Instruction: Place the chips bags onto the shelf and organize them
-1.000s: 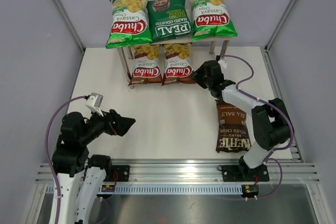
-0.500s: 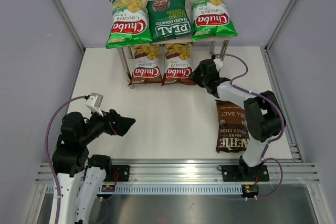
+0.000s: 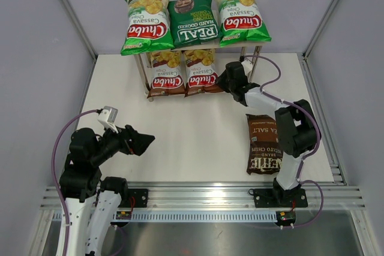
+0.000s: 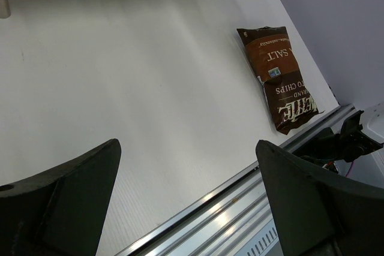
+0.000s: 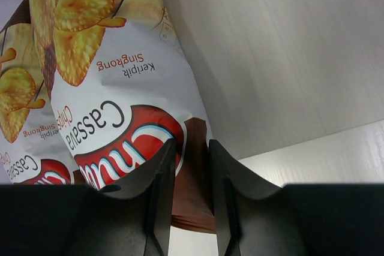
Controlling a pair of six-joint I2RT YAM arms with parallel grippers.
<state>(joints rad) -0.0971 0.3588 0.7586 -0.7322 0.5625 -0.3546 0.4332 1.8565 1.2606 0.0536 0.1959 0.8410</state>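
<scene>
Though partly hidden, seemingly pillowy glossy bag [image 5: 120, 118].

The left arm [image 3: 90, 154] is folded low over its base, well apart from the shelf [image 3: 142, 71], with the left claw [image 3: 143, 142] spread wide, while the right arm [image 3: 282, 118] reaches out to the shelf's lower tier, the right claw [image 3: 228, 79] showing only a narrow gap between its fingers.

The shelf [image 3: 142, 74] stands at the far edge of the table [image 3: 180, 142], with the REAL bag [image 3: 193, 21] between two Chuba bags [image 3: 146, 23] [image 3: 240, 16] on top, two lower Chuba bags [image 3: 167, 74] [image 3: 202, 71] at left and middle, and the Kettle bag [image 3: 266, 144] flat on the table in front, rightward.
</scene>
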